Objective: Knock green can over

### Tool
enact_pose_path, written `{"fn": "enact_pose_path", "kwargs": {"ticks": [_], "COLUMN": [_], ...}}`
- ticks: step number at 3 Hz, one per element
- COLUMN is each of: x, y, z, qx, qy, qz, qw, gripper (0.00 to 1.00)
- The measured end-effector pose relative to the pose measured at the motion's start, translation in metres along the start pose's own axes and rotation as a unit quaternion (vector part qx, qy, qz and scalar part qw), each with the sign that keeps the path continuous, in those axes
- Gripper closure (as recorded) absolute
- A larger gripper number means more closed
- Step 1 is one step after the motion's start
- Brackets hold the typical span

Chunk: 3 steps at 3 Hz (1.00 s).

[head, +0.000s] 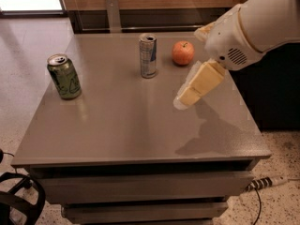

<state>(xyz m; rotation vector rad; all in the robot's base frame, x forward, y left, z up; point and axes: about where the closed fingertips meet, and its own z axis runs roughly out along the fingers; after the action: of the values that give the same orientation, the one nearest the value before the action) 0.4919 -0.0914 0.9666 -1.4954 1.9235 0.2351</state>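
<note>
The green can stands upright near the left edge of the grey table; it is olive green with pale triangular markings and a silver top. My gripper hangs from the white arm over the table's right half, pointing down and to the left. It is well to the right of the green can, with a wide stretch of tabletop between them.
A taller, slim silver-and-blue can stands upright at the back middle. A red apple lies just right of it, close behind the gripper. A wooden wall with metal posts runs behind the table. A black chair base sits at the bottom left.
</note>
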Motion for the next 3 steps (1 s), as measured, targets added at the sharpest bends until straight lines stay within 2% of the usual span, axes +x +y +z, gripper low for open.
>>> {"fn": "enact_pose_path", "kwargs": {"ticks": [1,2,3], "x": [-0.022,-0.037,-0.037], "y": [-0.004,-0.007,-0.007], "z": [0.050,0.097,0.097], "qx": [-0.014,-0.027,-0.027], "qy": [-0.061,-0.111,-0.111], "qz": [0.025,0.044,0.044], "qw": [0.9978,0.9925,0.9925], "gripper": [0.00,0.00,0.00]}}
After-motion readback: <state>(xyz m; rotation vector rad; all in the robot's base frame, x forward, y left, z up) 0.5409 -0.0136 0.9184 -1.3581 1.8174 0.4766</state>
